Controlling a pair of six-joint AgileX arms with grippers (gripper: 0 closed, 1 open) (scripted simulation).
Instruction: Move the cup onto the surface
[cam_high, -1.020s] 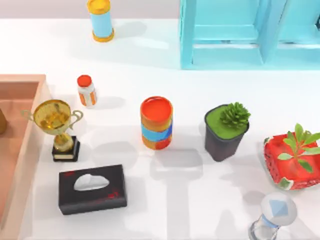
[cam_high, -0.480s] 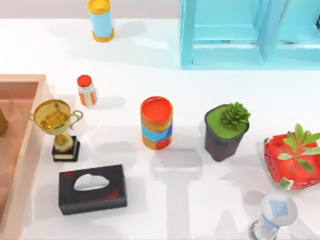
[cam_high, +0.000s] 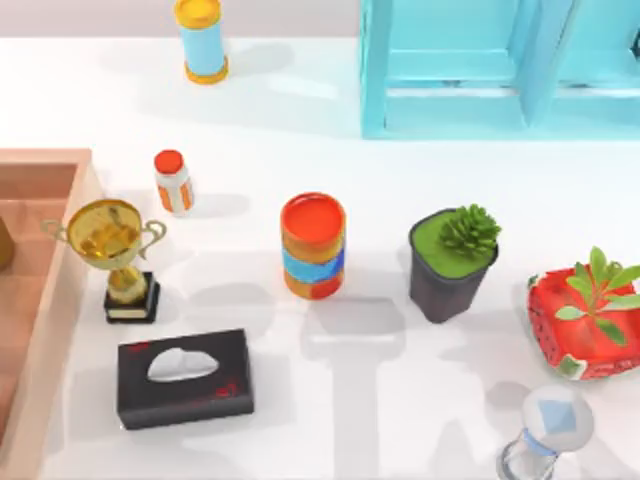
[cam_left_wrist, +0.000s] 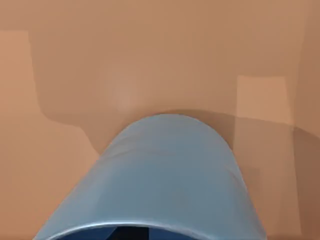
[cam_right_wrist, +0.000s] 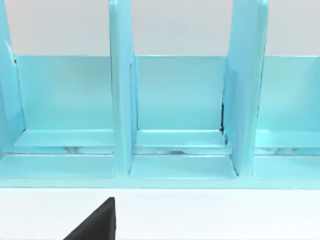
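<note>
Close-up, the small smooth tapered blue cup (cam_left_wrist: 165, 175) sits directly below the left wrist camera, against matte tan wooden tray (cam_left_wrist: 150, 55); grip state: cannot tell.

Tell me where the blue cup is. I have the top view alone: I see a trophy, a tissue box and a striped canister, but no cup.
Observer: The left wrist view has the cup up close, rim toward the camera, with tan wood behind it, the same colour as the tray at the table's left edge.
Operator: Is it on the white tabletop?
Observer: It seems not. Around the cup in that view is tan wood, so it looks not yet moved onto the surface.
Operator: What does the right wrist camera face?
Observer: The turquoise shelf unit, seen front-on with its upright dividers, across a strip of the surface.
</note>
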